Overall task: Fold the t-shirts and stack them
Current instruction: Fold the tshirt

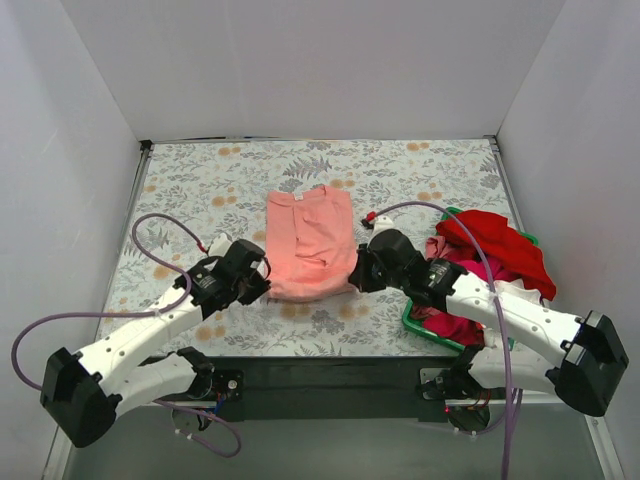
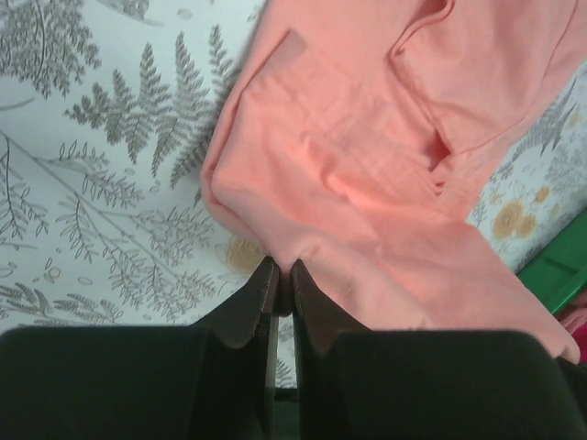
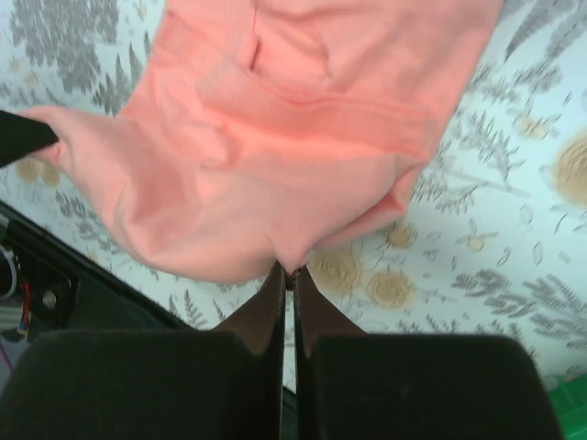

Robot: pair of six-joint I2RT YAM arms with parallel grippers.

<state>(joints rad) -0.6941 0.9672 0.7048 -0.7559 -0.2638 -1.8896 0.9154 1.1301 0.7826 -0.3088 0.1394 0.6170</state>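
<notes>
Salmon-pink short-sleeved cloth t-shirt point(image 1: 308, 240) lies lengthwise in the middle of the fern-and-flower printed table cover point(image 1: 200, 190), folded into a narrow panel, its near hem lifted slightly at both corners. Only the overhead view takes in the whole scene: the two arms reach inward from the near edge in a shallow V, elbows low and wrists turned toward each other, and a crumpled red cloth t-shirt point(image 1: 495, 245) is heaped over a magenta cloth garment point(image 1: 455, 325) in the green plastic basket point(image 1: 418, 325) at the table's right side. The right forearm crosses in front of that basket and hides much of it, and loops of purple cable point(image 1: 160, 225) trail from both wrists. The left wrist view shows what the overhead cannot: the left gripper point(image 2: 280, 270) has its dark fingers pressed together, pinching the shirt's point(image 2: 367, 183) near left corner, with a folded-in sleeve and seam lines running away up the cloth and a sliver of the green basket point(image 2: 555, 275) at the far right. The right wrist view shows the right gripper point(image 3: 287, 273) likewise pinching the near right corner, the cloth point(image 3: 293, 137) drawn into a small peak at its tips. One dark finger point(image 3: 27, 137) of the left gripper holds the opposite corner at the frame's left edge. Plain white walls point(image 1: 300, 60) enclose the table on three sides.
</notes>
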